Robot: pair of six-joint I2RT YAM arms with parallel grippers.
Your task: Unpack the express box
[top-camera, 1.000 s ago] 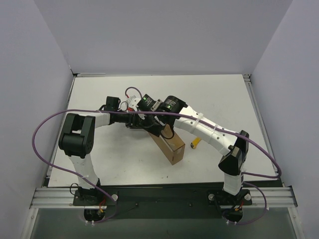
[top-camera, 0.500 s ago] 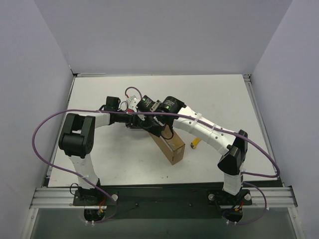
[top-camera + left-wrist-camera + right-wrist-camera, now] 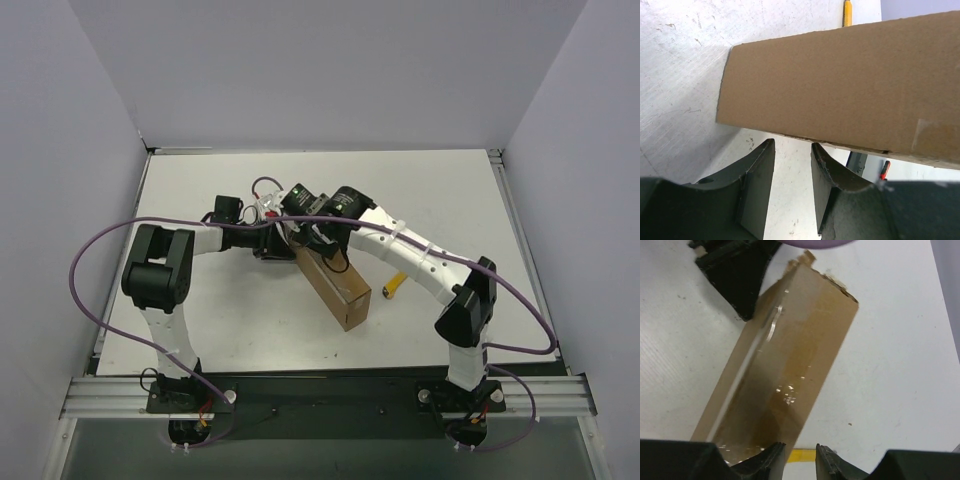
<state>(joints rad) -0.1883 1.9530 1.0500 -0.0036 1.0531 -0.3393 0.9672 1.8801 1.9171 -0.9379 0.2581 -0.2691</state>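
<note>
**White table, one box and one small tool on it**

The table (image 3: 200, 310) is white, its surface scuffed and speckled up close. A plain brown express box (image 3: 340, 292) lies near the middle, set at a slant to the table's edges. Just to the right of the box's near end lies a small yellow-handled tool (image 3: 394, 286), close to the cardboard but not touching it.

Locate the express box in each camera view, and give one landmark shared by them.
Top external: express box at centre, slanting toward the lower right.
Left wrist: the box fills the upper right, above the jaws.
Right wrist: the box is a diagonal band from lower left to upper right.
Shared landmark: yellow-handled tool, beside the box in all three.
</note>
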